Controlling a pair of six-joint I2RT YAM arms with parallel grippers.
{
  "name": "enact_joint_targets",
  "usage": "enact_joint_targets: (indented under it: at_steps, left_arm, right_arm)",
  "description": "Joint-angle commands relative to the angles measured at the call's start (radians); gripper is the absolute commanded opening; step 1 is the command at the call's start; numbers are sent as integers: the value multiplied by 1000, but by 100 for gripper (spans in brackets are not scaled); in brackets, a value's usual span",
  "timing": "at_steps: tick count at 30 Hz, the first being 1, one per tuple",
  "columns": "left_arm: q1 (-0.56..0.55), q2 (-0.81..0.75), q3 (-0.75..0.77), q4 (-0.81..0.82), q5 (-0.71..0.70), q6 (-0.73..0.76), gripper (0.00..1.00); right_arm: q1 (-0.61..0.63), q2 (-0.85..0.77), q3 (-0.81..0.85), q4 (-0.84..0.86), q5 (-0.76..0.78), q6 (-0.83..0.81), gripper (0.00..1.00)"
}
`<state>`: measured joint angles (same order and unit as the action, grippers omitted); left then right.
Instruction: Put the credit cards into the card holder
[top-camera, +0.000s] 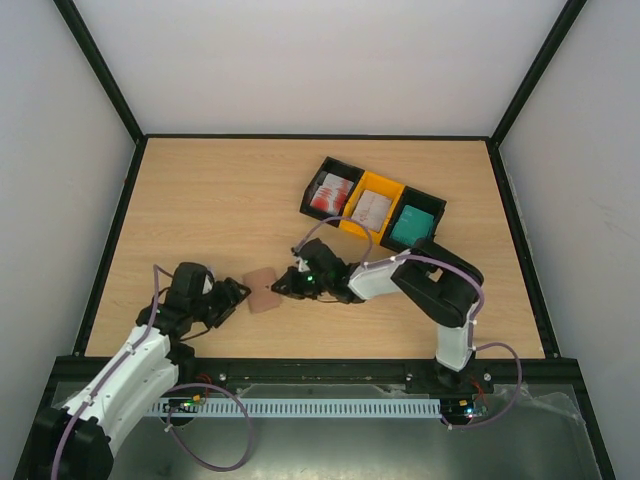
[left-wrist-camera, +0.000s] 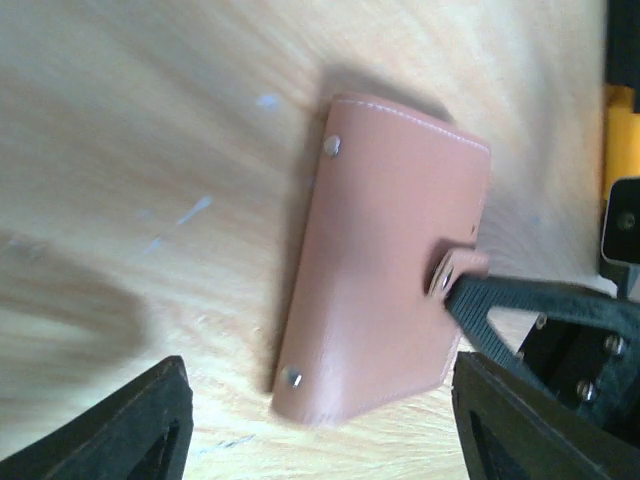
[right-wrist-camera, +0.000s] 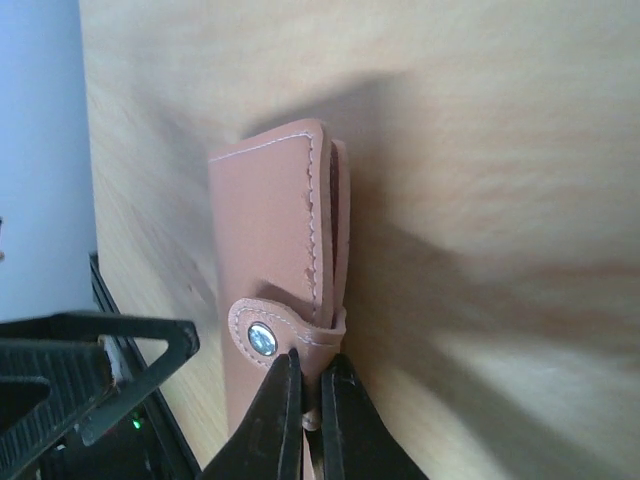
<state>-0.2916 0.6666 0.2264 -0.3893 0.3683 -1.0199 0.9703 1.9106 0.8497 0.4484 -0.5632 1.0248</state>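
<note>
The card holder (top-camera: 263, 291) is a closed brown leather-like wallet lying flat on the table between the arms. In the right wrist view it (right-wrist-camera: 265, 240) shows its snap strap and stitched edge. My right gripper (top-camera: 281, 288) (right-wrist-camera: 309, 366) is shut on the holder's edge just below the strap. My left gripper (top-camera: 236, 296) (left-wrist-camera: 320, 430) is open, its jaws straddling the near end of the holder (left-wrist-camera: 390, 270) without touching it. The credit cards lie in the trays: red-and-white (top-camera: 331, 192), white with red marks (top-camera: 372, 209), teal (top-camera: 412, 227).
Three joined trays stand at the back right: black (top-camera: 312, 190), orange (top-camera: 388, 186), black (top-camera: 436, 208). The right arm's elbow (top-camera: 440, 290) lies low over the table near the front right. Black frame rails (top-camera: 120, 225) edge the table.
</note>
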Motion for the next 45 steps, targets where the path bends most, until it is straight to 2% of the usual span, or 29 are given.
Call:
enact_joint_targets:
  at_steps: [1,6,11,16,22,25,32,34,35,40,41,42,45]
  left_arm:
    - [-1,6,41,116,-4,-9,74]
    - [0,45,52,370,137,-45,85]
    - [0,103,144,444,239,-6,99]
    - [0,144,216,522,330,-19,98]
    - [2,133,233,619,390,-100,66]
    - [3,108,232,617,388,-98,55]
    - [11,80,216,624,382,-101,56]
    - [11,82,213,632,384,-104,53]
    - [11,86,212,634,386,-105,49]
    - [12,101,201,639,388,-96,16]
    - [11,103,202,637,388,-89,10]
    - [11,108,203,631,384,-76,5]
    - [11,124,224,540,353,1,2]
  right_arm:
    - [-86,-91,-36,72,-25,35,2]
    - [-165,-193,-68,106,-117,66,2]
    - [-212,-272,-73,226,-219,163,2]
    - [-213,-342,-78,309,-288,227,2]
    - [-218,-402,-86,333,-341,253,2]
    - [-224,-422,-98,336,-349,260,2]
    - [-245,-454,-126,326,-349,259,2]
    - [-247,-457,-129,325,-350,259,2]
    - [-247,-458,-129,323,-350,258,2]
    - [-248,-454,-124,300,-348,239,2]
    - [-248,-453,-118,275,-348,222,5]
    - [-248,-455,-109,221,-334,192,13]
    - [-247,-486,-49,-104,-188,-14,39]
